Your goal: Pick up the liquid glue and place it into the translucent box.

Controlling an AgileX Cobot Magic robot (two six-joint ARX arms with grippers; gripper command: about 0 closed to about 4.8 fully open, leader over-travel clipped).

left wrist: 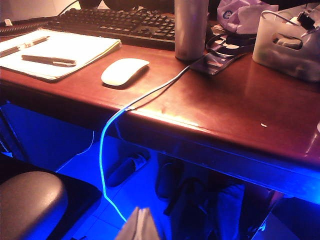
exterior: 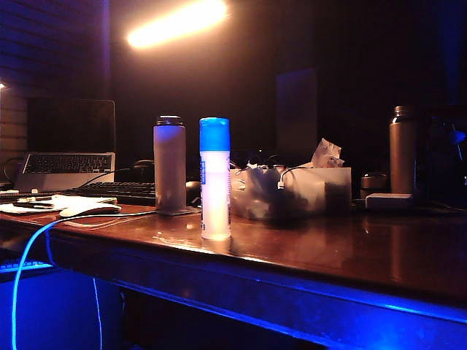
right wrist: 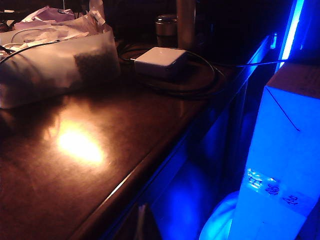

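Dim room, warm lamp glare on a glossy dark-red wooden table (exterior: 350,248) with blue light along its front edge. Standing upright near that edge is the liquid glue (exterior: 214,179), a tall slim white cylindrical bottle with a bright blue cap and a small blue side label, untouched. Just beside it, to its left and a little further back, stands a greyish-white matte flask with a dark lid (exterior: 169,164). To the glue's right and further back sits the translucent box (exterior: 292,191), a low rectangular frosted plastic box with cables and crumpled paper above its rim. Past it lies a small flat white block (exterior: 388,200), and a tall dark metal bottle (exterior: 402,149) stands behind.

On the left side: a smooth white mouse (left wrist: 124,71), an open notepad with a pen (left wrist: 55,46) and a black keyboard (left wrist: 115,22); a thin cable (left wrist: 112,125) drops over the edge.

The left gripper (left wrist: 138,226) sits low, off the table's front, fingertips pressed together, holding nothing. The right gripper (right wrist: 141,220) shows only a dark sliver, a little above the table's height; its jaws are shut.
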